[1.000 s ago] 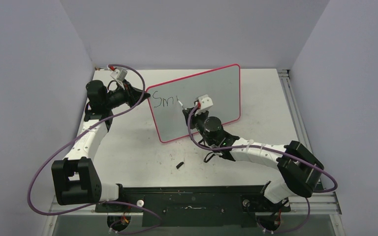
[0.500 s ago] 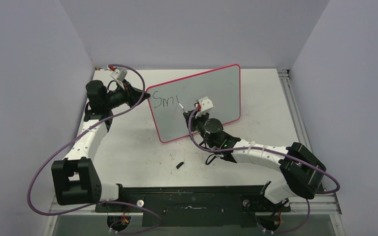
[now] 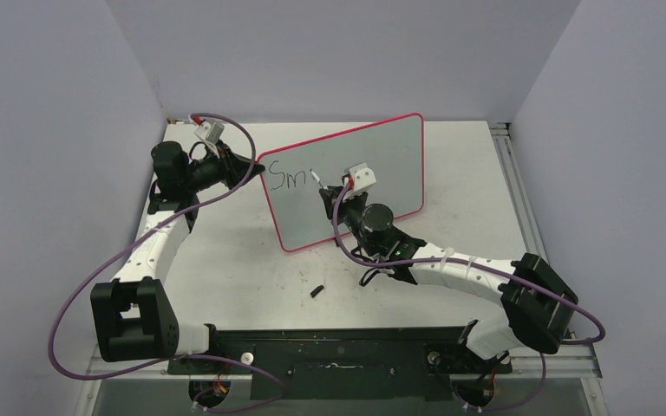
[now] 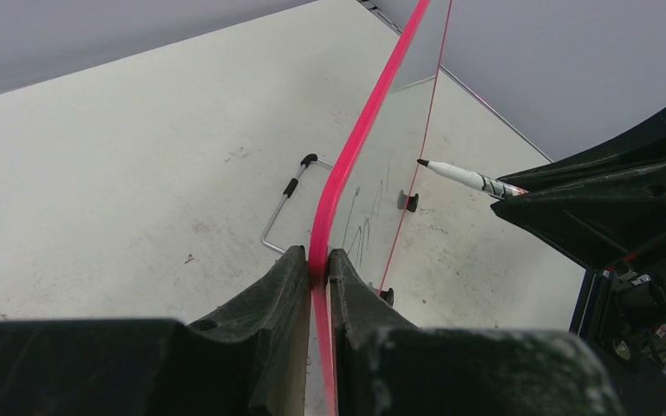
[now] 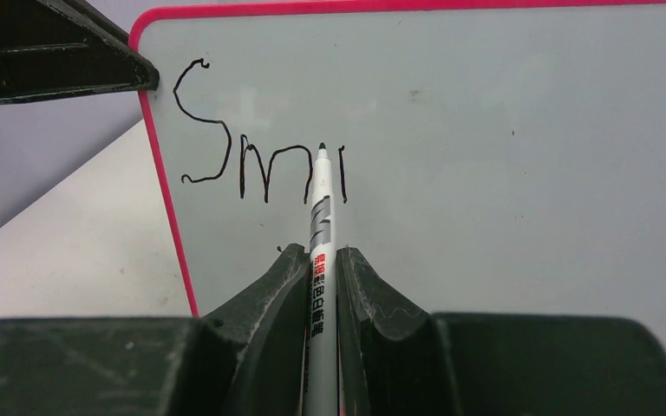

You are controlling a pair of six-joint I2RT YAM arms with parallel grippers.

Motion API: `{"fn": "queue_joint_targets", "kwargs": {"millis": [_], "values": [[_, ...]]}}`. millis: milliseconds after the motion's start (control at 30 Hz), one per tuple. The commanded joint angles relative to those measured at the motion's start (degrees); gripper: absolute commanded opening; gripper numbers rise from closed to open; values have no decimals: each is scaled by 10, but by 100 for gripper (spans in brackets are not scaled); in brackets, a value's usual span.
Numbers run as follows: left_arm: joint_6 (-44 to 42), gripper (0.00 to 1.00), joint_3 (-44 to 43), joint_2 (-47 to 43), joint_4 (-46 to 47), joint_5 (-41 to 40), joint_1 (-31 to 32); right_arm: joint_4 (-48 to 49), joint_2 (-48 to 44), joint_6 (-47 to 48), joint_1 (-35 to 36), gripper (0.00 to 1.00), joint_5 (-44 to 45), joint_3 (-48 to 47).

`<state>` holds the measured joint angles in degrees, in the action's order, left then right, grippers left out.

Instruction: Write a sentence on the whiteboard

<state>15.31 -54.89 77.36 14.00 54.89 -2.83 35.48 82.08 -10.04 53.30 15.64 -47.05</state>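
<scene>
As right gripper (image 5: 321, 256) clamps marker (image 5: 321, 212), its tip seemingly clears whiteboard (image 5: 529, 173).

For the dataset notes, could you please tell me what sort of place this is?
Probably a robotics lab cell: plain grey walls box in a scuffed table; the left tool grips a whiteboard, the right tool a marker.

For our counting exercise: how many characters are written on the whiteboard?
3: an S near the left rim of the whiteboard, an m right of it, then a short upright stroke just past the marker tip. The marker may hide another.
</scene>
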Motion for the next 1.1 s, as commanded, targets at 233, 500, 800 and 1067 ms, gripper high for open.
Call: {"fn": "queue_joint_targets", "kwargs": {"millis": [233, 500, 800, 1067], "values": [[-12, 0, -3, -14, -2, 10, -3, 42, 22, 11, -9, 5, 3, -41], [-12, 0, -3, -14, -3, 10, -3, 50, 36, 9, -18, 5, 3, -45], [-13, 0, -4, -13, -4, 11, -4, 44, 50, 1, -29, 5, -8, -50], [-14, 0, -4, -14, -4, 10, -4, 48, 37, 3, -29, 5, -9, -44]]}}
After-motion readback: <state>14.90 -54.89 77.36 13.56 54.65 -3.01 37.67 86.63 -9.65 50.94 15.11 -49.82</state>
